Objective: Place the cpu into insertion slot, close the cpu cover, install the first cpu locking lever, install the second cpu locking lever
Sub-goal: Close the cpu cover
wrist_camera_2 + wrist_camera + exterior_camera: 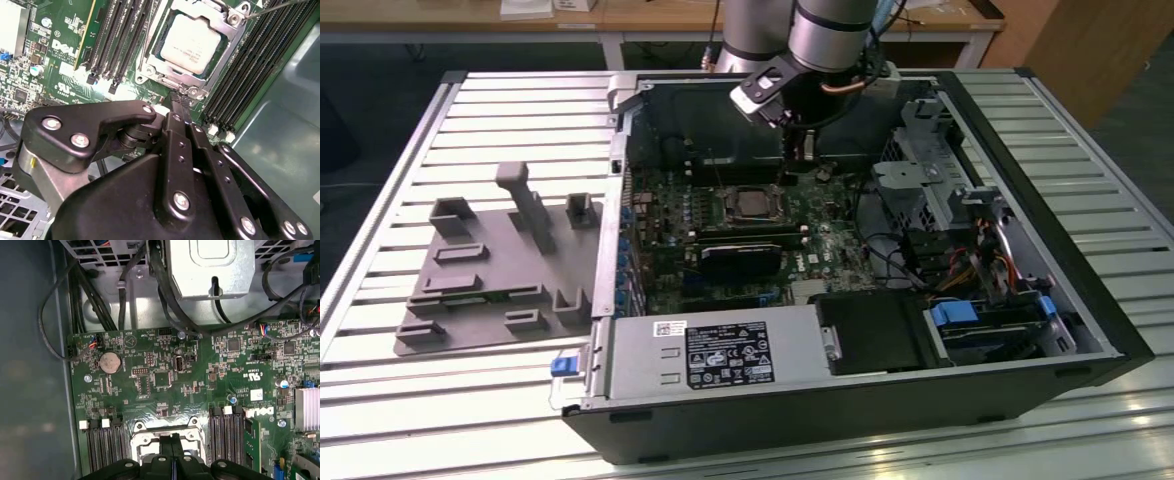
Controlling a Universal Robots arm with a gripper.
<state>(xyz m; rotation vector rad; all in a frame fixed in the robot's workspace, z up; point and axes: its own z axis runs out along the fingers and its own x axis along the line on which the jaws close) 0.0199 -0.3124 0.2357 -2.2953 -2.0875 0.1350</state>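
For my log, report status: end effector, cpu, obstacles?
End effector shut, tips at cpu cover edge. Cpu seated, cover down. Nothing blocking the tips.

Cool, even overhead light fills the exterior view, bleaching the lower slats of the desk (454, 400) to white glare, while the inside of the computer case (854, 410) lies in dim shadow. In the second wrist view the cpu (192, 42) glows pale, and the black gripper (178, 97) shows soft grey highlights on its screws. In the first wrist view the metal bracket (210, 265) shines brightest, and the case wall (30, 390) sinks into murky blue-grey.
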